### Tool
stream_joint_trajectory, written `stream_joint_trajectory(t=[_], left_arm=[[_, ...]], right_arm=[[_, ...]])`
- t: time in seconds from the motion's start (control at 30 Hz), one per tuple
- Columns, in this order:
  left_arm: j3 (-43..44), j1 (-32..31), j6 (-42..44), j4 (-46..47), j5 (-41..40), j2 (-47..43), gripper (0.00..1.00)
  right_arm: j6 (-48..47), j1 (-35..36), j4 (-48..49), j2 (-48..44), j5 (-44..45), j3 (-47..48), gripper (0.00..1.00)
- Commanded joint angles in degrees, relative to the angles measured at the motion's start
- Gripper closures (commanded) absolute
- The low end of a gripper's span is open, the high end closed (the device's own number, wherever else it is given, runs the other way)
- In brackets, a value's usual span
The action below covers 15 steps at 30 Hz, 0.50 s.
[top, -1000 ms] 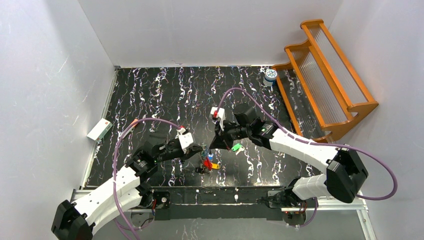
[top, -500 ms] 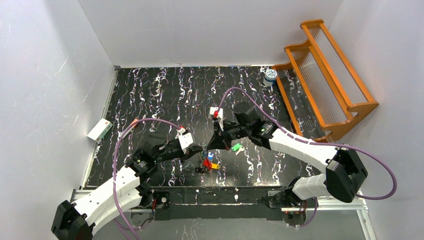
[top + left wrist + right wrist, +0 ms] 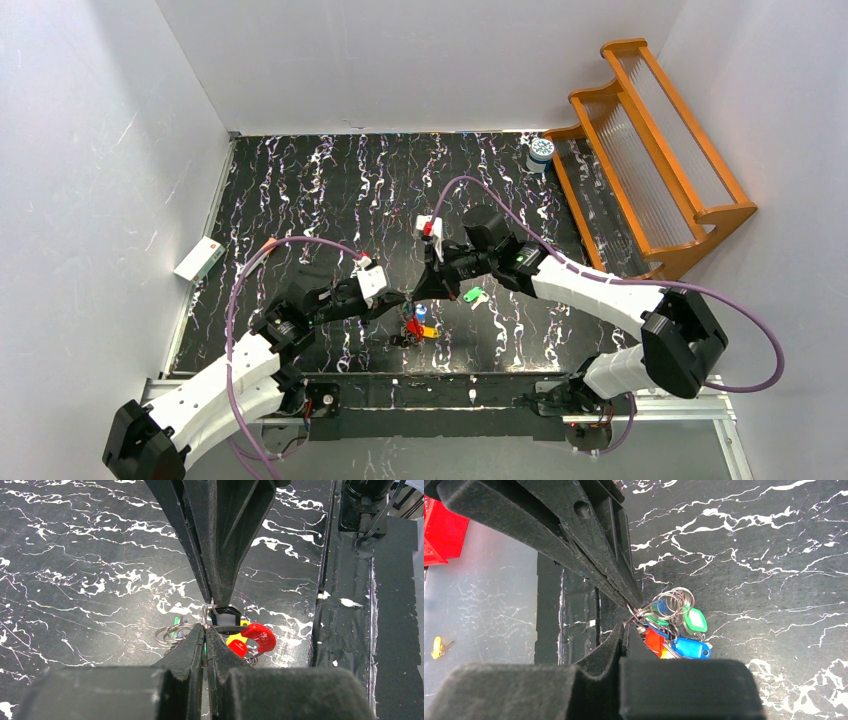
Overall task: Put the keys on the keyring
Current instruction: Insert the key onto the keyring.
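A bunch of keys (image 3: 418, 325) with red, blue, yellow and green heads hangs on the keyring just above the table, near the front middle. In the right wrist view I see the green (image 3: 695, 620), blue (image 3: 689, 648) and red (image 3: 654, 641) heads below a cluster of wire rings (image 3: 674, 600). My left gripper (image 3: 206, 626) and right gripper (image 3: 626, 625) meet tip to tip over the bunch. Each is shut on the thin keyring wire (image 3: 212, 611). One green key (image 3: 474, 296) lies loose on the table, right of the grippers.
An orange wooden rack (image 3: 650, 150) stands at the back right with a white-and-blue jar (image 3: 541, 150) beside it. A white box (image 3: 199, 258) lies at the table's left edge. The table's front edge (image 3: 325, 595) runs just in front of the bunch.
The right arm has edged slightly to the left. The left arm and the bunch of keys stay where they were.
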Motion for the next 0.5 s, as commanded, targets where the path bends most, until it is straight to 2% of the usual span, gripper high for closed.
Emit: stream_joint_trajectory(t=[0.0,0.47], left_arm=[[0.55,-0.25,0.36,1.64,1.68,0.25,1.0],[0.48,-0.27,0.26,1.91,1.79,0.21,1.0]], right_arm=[[1.31,-0.12,2.58,0.22,0.98,2.02,0.99],[2.16,-0.1,0.54,2.48,4.9,3.16,0.99]])
